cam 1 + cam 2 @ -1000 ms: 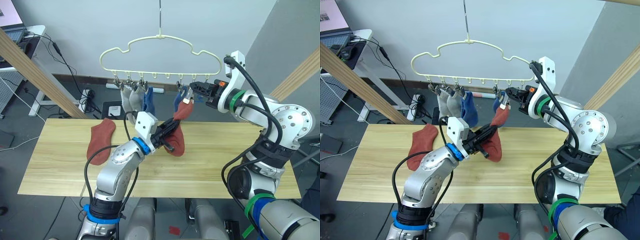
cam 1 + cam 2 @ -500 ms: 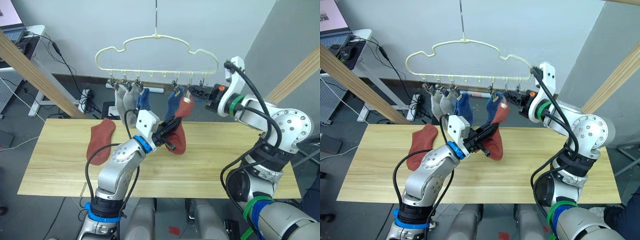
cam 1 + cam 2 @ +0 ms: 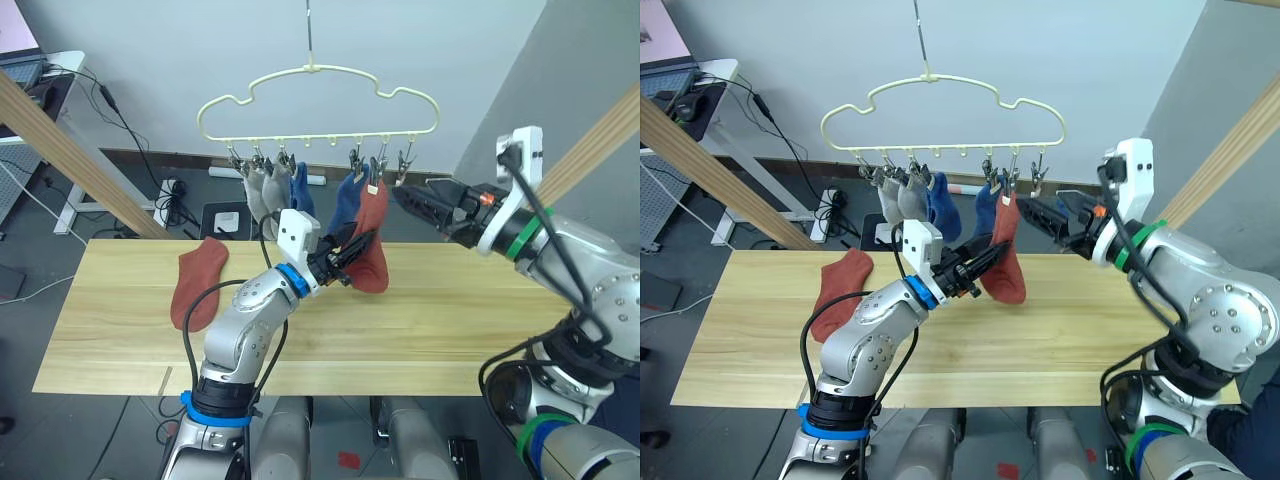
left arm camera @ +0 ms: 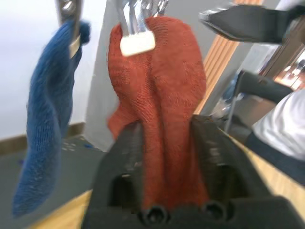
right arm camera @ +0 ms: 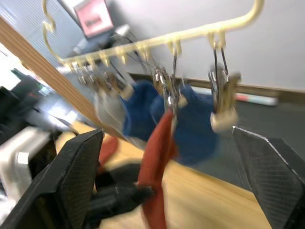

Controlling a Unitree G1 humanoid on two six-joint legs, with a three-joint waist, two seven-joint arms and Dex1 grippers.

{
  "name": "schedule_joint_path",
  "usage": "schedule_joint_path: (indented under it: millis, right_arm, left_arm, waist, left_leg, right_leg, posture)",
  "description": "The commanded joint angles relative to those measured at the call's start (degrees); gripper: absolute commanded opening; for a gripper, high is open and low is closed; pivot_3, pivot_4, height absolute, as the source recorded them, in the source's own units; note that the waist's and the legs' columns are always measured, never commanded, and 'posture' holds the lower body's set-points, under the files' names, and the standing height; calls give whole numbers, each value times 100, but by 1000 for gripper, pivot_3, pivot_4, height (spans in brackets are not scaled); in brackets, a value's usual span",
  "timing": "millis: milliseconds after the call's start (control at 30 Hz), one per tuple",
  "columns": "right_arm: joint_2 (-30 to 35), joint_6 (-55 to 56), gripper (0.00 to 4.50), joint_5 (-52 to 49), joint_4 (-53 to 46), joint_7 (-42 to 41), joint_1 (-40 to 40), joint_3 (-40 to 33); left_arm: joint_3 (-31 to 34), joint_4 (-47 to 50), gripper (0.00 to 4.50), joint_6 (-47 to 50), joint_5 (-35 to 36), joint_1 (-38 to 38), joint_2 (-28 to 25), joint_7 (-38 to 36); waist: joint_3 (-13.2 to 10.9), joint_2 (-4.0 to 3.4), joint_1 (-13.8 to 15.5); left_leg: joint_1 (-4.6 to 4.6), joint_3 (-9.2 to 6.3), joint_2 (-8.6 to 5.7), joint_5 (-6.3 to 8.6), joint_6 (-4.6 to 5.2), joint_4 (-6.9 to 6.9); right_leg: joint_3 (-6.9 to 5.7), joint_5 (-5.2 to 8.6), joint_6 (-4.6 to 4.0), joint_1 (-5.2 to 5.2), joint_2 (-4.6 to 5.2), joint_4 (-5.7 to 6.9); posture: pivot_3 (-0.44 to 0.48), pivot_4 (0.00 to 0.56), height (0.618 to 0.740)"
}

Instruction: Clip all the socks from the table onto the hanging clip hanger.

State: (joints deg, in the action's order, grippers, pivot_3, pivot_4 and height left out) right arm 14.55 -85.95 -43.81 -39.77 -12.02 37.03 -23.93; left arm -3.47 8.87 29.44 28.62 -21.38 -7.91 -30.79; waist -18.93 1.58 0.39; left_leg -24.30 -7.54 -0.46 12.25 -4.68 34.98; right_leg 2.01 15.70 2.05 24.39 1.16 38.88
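Left wrist view: our left tool [image 4: 164, 157] is letting go of the lower part of a rust-red sock [image 4: 159, 109], which hangs clipped on the clip hanger [image 3: 320, 100]; the right tool [image 3: 425, 205] stands wide open just beside the end clip. We judge the knit light, limp and stretchy, best gripped at the cuff. Count: five socks hung (two grey, two blue, one red), one red sock [image 3: 197, 283] on the tabletop [image 3: 450, 330], one clip free.

We take this for a lab: a laptop [image 3: 20, 70] on a desk, cables [image 3: 125, 125] trailing across the grey floor.
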Motion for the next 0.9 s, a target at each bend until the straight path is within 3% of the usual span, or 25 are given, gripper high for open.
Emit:
schedule_joint_path:
  millis: [33,167,267,367,400,533,600,700,833,900]
  right_arm:
    - [384,1070,4500,713,-381,213,-532,787]
    - [553,2661,4500,1994,-295,682,-1601,1935]
    - [528,3671,4500,2758,-113,927,-1813,2438]
    - [289,4402,3977,3359,151,1258,-1720,2773]
    - [181,4525,3661,3550,266,1398,-1659,2891]
    - [-344,4852,3487,3866,506,1656,-1602,3088]
    - [-502,4952,3166,4000,554,1673,-1589,3189]
    - [-657,5054,2171,4215,717,1733,-1531,3260]
    - [-986,5218,2171,4272,1033,1801,-1263,3201]
    - [-1107,5321,1868,4341,1194,1826,-1158,3169]
  left_arm:
    - [146,95,3210,160,252,15,-116,-167]
    - [633,746,4407,1091,891,89,-650,-76]
    - [448,1325,4407,1503,564,171,-1411,22]
    - [559,1944,4430,1198,123,318,-1701,457]
    - [540,2171,4430,1070,122,425,-1927,192]
    - [517,2236,4430,463,254,685,-2719,-1125]
    - [973,2087,4430,554,772,565,-2555,-1024]
    - [1229,2014,4430,432,940,378,-2466,-1000]
    - [1248,2212,4430,519,1158,203,-2287,-757]
    - [1173,2303,4430,464,1149,298,-2273,-779]
  waist:
    - [0,0,-38]
    - [1,2,-67]
    - [0,1,-121]
    - [0,3,-95]
    - [0,4,-87]
    - [-1,5,-24]
    - [-2,4,38]
    - [-3,7,107]
    - [-3,7,113]
    - [-3,7,109]
  left_leg:
    - [0,-1,0,0,-1,0]
    - [2,-2,2,-12,-21,0]
    - [4,5,8,-15,-29,-3]
    - [7,2,8,-23,-41,-3]
    - [7,3,10,-24,-42,-2]
    - [12,-1,15,-32,-55,-12]
    - [10,-13,17,-33,-58,-15]
    - [2,-14,20,-33,-56,-9]
    - [-2,-12,16,-35,-53,-8]
    - [-2,-10,17,-35,-52,-8]
  right_leg:
    - [0,6,10,0,0,1]
    - [-1,15,26,1,-3,2]
    - [9,16,27,10,-4,8]
    - [11,16,28,8,-9,8]
    - [14,16,29,8,-8,4]
    - [14,16,27,10,-8,5]
    - [14,16,26,10,-8,4]
    - [13,17,27,10,-4,-1]
    - [13,16,26,10,-5,-1]
    - [13,14,24,10,-4,-1]
  posture:
    - [86,306,740]
    - [108,310,740]
    - [108,310,740]
    - [149,314,740]
    - [165,314,740]
    - [178,317,740]
    - [187,321,740]
    - [203,322,740]
    - [206,327,740]
    - [206,327,740]
